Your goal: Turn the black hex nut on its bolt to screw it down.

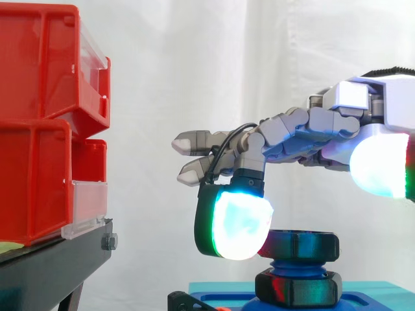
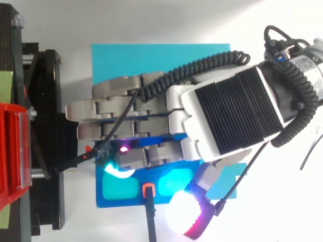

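A black hex nut [image 1: 302,245] sits high on a blue threaded bolt [image 1: 293,266]. Below it a second black hex piece [image 1: 298,287] rests on the blue base [image 1: 220,299]. My hand [image 1: 305,133] reaches in from the right, above the bolt, with most fingers stretched out to the left. One finger bends down, and its glowing cyan pad [image 1: 237,223] sits against the nut's left side. The thumb's white pad [image 1: 379,165] hangs up and to the right, apart from the nut. From above, the hand [image 2: 222,111] covers the bolt and nut.
Red bins [image 1: 45,123] stand stacked on a black stand [image 1: 52,265] to the left. The blue base [image 2: 113,199] lies on a teal mat [image 2: 151,60]. A black clamp with an orange tip [image 2: 148,190] lies at the base's near edge.
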Controlling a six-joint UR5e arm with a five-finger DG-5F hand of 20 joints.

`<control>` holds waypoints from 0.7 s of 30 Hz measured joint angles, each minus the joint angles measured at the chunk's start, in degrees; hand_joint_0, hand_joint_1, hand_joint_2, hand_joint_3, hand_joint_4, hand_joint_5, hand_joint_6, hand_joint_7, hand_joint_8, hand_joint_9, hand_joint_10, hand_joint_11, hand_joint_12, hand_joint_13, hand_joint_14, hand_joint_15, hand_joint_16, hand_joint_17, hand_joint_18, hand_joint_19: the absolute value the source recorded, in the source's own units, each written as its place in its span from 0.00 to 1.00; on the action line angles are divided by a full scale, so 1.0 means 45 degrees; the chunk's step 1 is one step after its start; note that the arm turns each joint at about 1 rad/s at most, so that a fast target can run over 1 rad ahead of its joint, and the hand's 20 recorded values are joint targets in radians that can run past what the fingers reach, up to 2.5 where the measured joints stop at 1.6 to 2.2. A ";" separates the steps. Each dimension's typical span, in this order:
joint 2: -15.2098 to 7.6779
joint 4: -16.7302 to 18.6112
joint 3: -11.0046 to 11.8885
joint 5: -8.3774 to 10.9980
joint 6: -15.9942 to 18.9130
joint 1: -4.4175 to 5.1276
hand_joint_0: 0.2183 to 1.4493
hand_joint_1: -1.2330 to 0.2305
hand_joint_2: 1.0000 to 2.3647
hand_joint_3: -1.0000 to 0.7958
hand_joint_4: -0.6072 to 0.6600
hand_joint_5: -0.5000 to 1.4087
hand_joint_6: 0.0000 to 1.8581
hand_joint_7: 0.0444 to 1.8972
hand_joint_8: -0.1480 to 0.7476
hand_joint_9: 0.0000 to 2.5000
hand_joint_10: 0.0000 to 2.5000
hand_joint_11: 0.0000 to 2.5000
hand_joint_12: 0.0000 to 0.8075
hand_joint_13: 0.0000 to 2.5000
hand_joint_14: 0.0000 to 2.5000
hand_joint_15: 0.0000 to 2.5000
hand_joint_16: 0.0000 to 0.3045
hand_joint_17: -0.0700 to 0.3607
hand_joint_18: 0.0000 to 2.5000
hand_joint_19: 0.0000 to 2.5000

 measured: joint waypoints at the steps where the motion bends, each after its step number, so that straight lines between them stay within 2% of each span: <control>1: 0.0000 0.0028 -0.0001 -0.0066 0.0000 -0.0046 0.23 0.66 0.00 0.28 0.75 0.20 0.36 0.42 0.52 0.14 0.00 0.03 0.43 0.04 0.00 0.01 0.18 0.45 0.01 0.17; 15: -0.0032 0.0307 -0.0011 -0.0976 0.0012 -0.0771 0.23 0.66 0.00 0.28 0.75 0.20 0.36 0.43 0.52 0.14 0.00 0.02 0.43 0.05 0.00 0.01 0.18 0.45 0.02 0.17; 21: -0.0035 0.0651 -0.0008 -0.1516 0.0019 -0.1159 0.23 0.65 0.00 0.28 0.75 0.21 0.34 0.45 0.52 0.14 0.00 0.02 0.43 0.05 0.00 0.01 0.18 0.45 0.03 0.18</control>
